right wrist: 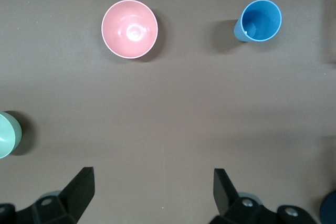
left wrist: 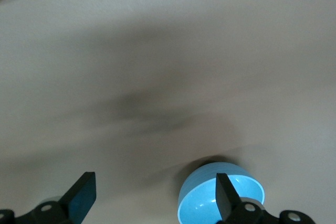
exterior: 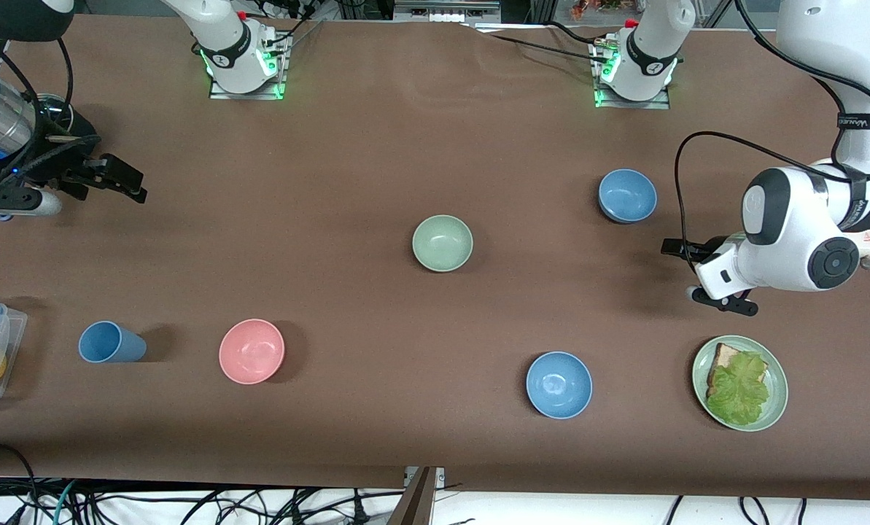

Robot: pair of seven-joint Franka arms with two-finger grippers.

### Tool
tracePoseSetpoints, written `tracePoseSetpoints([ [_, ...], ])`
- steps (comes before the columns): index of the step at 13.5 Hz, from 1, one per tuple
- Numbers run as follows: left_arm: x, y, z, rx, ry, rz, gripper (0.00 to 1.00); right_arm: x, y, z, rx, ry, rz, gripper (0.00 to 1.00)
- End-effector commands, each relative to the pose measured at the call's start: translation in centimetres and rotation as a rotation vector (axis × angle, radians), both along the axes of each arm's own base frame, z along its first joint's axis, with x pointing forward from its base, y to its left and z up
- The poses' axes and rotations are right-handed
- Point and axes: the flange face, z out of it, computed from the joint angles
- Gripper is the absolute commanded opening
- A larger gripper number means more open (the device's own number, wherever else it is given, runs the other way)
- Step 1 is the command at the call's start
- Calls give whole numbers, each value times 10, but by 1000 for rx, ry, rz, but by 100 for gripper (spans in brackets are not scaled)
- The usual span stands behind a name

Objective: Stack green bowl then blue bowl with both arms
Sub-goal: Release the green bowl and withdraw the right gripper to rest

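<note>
Nothing's stacked yet, so I'd say this one's only just getting going at the first step, the green bowl. The green bowl [exterior: 443,243] is sitting upright by itself in the middle of the frame, and the blue bowl [exterior: 627,195] is sitting a bit higher in the frame, toward the left arm's end of the table and well apart from it. The left gripper [exterior: 701,275] is hanging over bare table between the blue bowl and the plate [exterior: 776,399], fingers spread wide and gripping nothing. The right gripper [exterior: 117,182] is hovering over the right arm's end of the table, in the upper part of the frame, also spread wide and empty, well away from both bowls. The pink bowl [exterior: 251,351] is sitting in the lower part of the frame; I'm guessing that's the base of the stack, but can't say for sure. Next, I'm thinking an arm needs to be getting over the green bowl's rim, dropping a finger inside and pinching the wall.
</note>
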Motion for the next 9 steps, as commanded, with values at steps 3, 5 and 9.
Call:
tracePoseSetpoints([
  [3, -65, 5, -9, -24, -117, -8, 100, -1, -1, 13, -15, 17, 23, 100],
  [5, -92, 11, -20, -28, -150, -8, 100, 0, -4, 22, -14, -1, 17, 100],
  [9, -135, 17, -48, -67, -154, 16, 100, 3, -3, 28, -13, -16, 12, 100],
])
